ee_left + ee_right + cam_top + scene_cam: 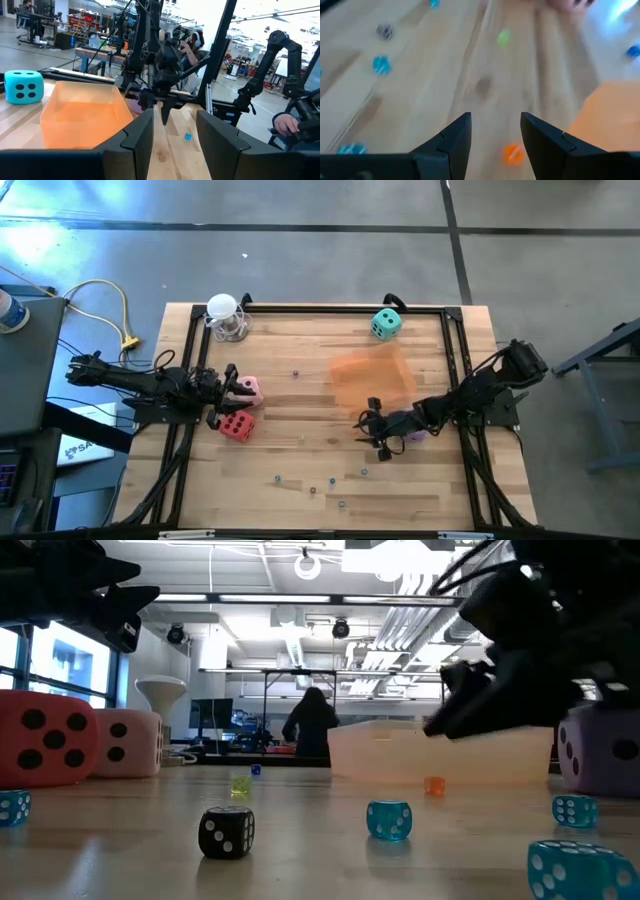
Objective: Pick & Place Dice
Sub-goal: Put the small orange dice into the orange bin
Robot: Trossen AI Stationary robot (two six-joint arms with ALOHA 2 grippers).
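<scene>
Small teal die (pixel 578 875) sitting frame bottom right. Right claw (pixel 372 430), fingers apart, empty, risking knocking purple die (pixel 415 436). Left claw (pixel 228 393) apart, empty, crowding pink die (pixel 248 390), red die (pixel 237 425).

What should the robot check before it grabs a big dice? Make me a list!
1. Left end effector empty, fingers apart: ok.
2. Right end effector empty, fingers apart: ok.
3. Pink dice and red dice right by the left end effector: ok.
4. Purple dice beside the right arm, partly hidden from above: cannot tell if clear to grab.
5. Teal dice far from both arms: not ok yet.
6. Orange tray looks empty: ok.
</scene>
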